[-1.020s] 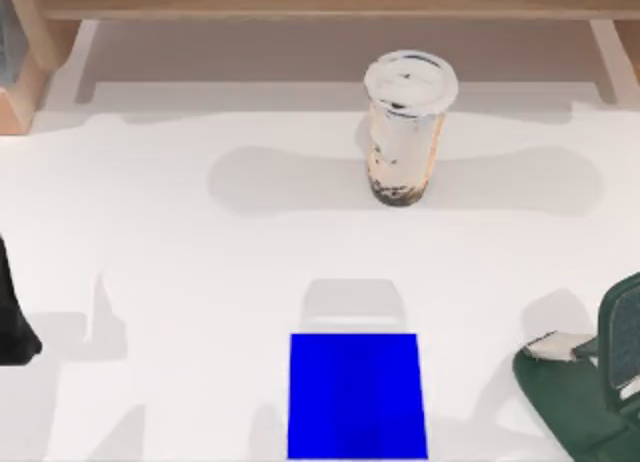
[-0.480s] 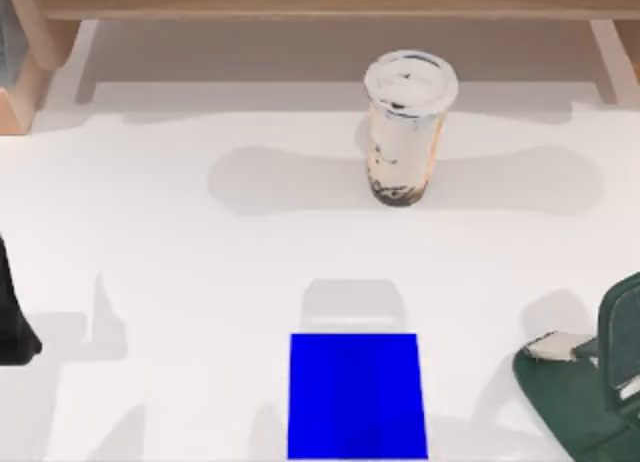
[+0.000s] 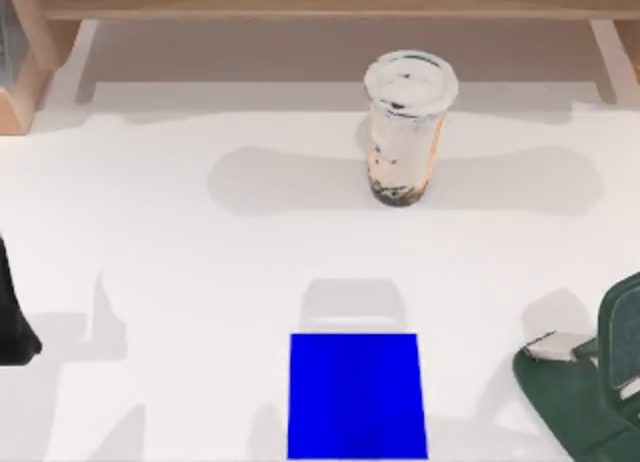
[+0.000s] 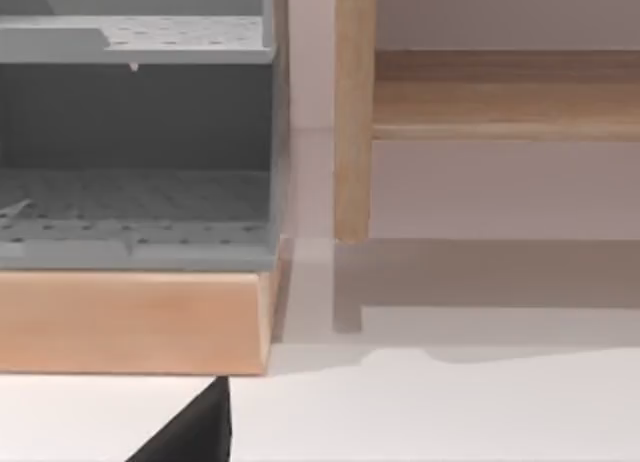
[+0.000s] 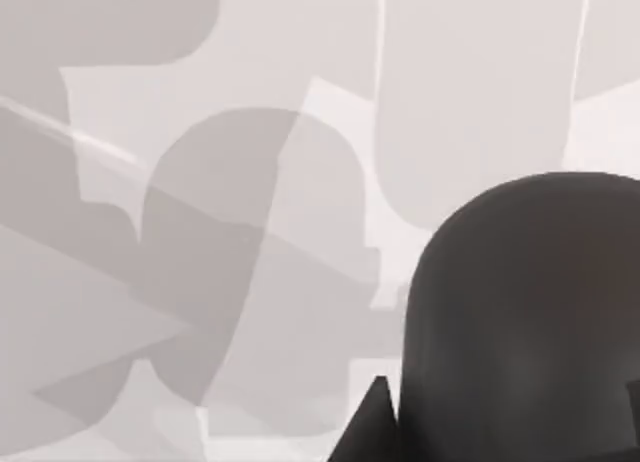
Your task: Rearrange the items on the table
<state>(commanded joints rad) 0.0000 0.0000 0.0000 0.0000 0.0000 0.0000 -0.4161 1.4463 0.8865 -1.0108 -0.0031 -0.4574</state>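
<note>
From above, the cup (image 3: pixel 407 122) stood upright on the table (image 3: pixel 160 232), well beyond the blue mat (image 3: pixel 357 394). My left arm (image 3: pixel 12 312) sat parked far to the mat's left and my right arm (image 3: pixel 590 392) was out of view. My left wrist camera faced a grey rack (image 4: pixel 135 132) on a wooden ledge (image 4: pixel 130 322). My right wrist camera looked down on the dark mouse (image 5: pixel 530 312), close below. I cannot tell how wide either gripper stood. I judged this the carrying of the mouse; next called for setting it down in its place.
</note>
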